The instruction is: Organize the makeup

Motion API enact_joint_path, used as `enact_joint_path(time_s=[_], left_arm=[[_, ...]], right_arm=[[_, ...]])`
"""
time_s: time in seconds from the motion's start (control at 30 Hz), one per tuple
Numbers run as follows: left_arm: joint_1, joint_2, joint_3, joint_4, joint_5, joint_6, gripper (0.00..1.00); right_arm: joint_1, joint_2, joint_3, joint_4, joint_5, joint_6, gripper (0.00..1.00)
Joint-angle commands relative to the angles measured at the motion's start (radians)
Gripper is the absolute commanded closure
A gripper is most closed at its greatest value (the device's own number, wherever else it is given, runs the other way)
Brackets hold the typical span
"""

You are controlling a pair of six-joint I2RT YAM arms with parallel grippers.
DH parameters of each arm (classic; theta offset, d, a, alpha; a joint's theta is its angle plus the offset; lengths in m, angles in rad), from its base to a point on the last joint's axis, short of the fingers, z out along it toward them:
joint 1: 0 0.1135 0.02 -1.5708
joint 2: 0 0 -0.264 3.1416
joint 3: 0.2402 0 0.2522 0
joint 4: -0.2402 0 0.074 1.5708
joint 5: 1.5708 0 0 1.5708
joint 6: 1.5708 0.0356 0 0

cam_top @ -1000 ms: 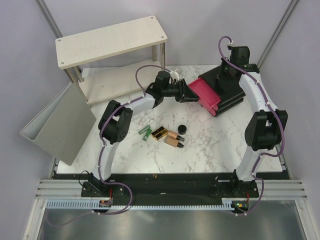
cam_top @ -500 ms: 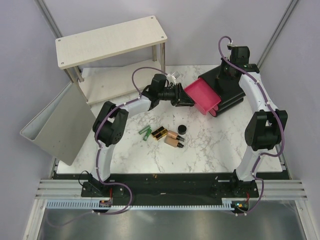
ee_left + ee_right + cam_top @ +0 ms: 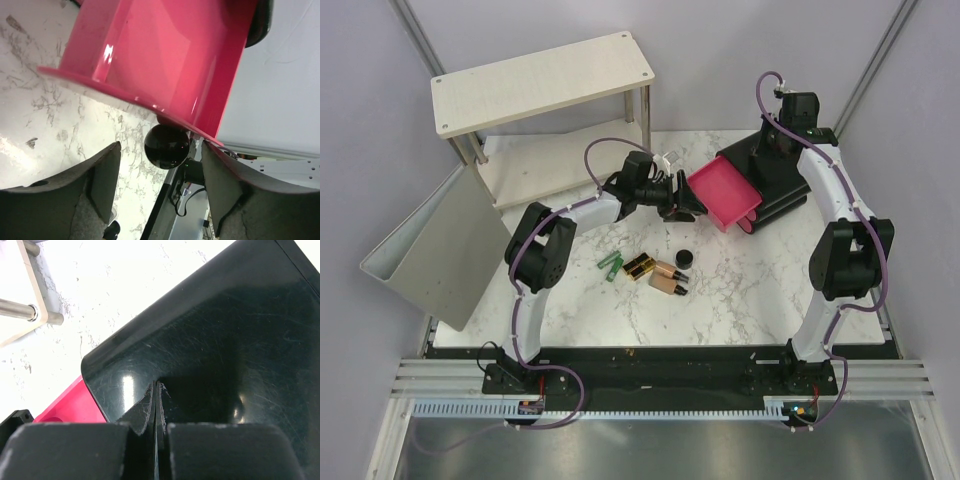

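Pink drawer (image 3: 725, 195): hot pink, glossy, plain, no pattern. Knob (image 3: 166, 146) on its front: shiny blk. Box (image 3: 788, 185) behind the drawer: gloss blk w/ fine pale scratches. Tabletop (image 3: 760, 290): white marble w/ grey veining.

Near side of the drawer: two tubes (image 3: 610, 265) green; rect. case (image 3: 638, 265) blk & gold; two bottles (image 3: 665, 284) beige w/ blk caps; round jar (image 3: 683, 258) blk.

Far left of the drawer: shelf (image 3: 540, 80) pale cream, faint wood grain, silver legs; bin (image 3: 435, 255) lt grey.

Left arm (image 3: 590, 208) & right arm (image 3: 835, 190): white w/ blk joints. Cables (image 3: 605, 150): purple. Left gripper (image 3: 160, 160) fingers (image 3: 55, 200): matte dk grey.
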Motion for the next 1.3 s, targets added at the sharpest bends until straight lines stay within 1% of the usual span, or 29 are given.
enact_joint_path(time_s=[0.0, 0.17, 0.37, 0.63, 0.73, 0.93, 1.0, 1.03, 1.1, 1.17, 1.2, 1.27], left_arm=[[-0.001, -0.020, 0.014, -0.049, -0.007, 0.092, 0.26], [-0.001, -0.049, 0.011, -0.077, -0.018, 0.141, 0.25], [-0.001, -0.133, -0.020, -0.092, -0.062, 0.239, 0.21], [-0.001, -0.150, -0.017, -0.095, -0.058, 0.251, 0.21], [0.000, -0.181, -0.035, -0.116, -0.073, 0.282, 0.21], [0.009, -0.225, -0.060, -0.233, -0.162, 0.394, 0.21], [0.014, -0.256, -0.065, -0.300, -0.226, 0.432, 0.21], [0.016, -0.271, -0.068, -0.329, -0.251, 0.479, 0.21], [0.017, -0.314, -0.083, -0.410, -0.338, 0.527, 0.21], [0.017, -0.340, -0.104, -0.454, -0.415, 0.586, 0.20], [0.017, -0.366, -0.130, -0.495, -0.433, 0.603, 0.20], [0.016, -0.402, -0.169, -0.518, -0.470, 0.658, 0.20]], right_arm=[[0.000, 0.046, -0.006, -0.088, -0.003, -0.013, 1.00], [0.000, 0.049, -0.006, -0.085, -0.007, -0.013, 1.00], [0.000, 0.052, -0.009, -0.085, -0.009, -0.012, 1.00], [0.000, 0.060, -0.007, -0.082, -0.020, -0.012, 1.00], [0.000, 0.058, -0.007, -0.079, -0.021, -0.012, 1.00], [0.000, 0.061, -0.007, -0.080, -0.030, -0.010, 1.00], [0.000, 0.061, -0.006, -0.079, -0.032, -0.012, 1.00], [0.000, 0.061, -0.006, -0.080, -0.033, -0.012, 1.00], [0.000, 0.058, -0.009, -0.080, -0.033, -0.012, 1.00], [0.000, 0.055, -0.013, -0.079, -0.035, -0.013, 1.00], [0.000, 0.054, -0.016, -0.079, -0.038, -0.015, 1.00], [0.000, 0.054, -0.019, -0.080, -0.040, -0.015, 1.00]])
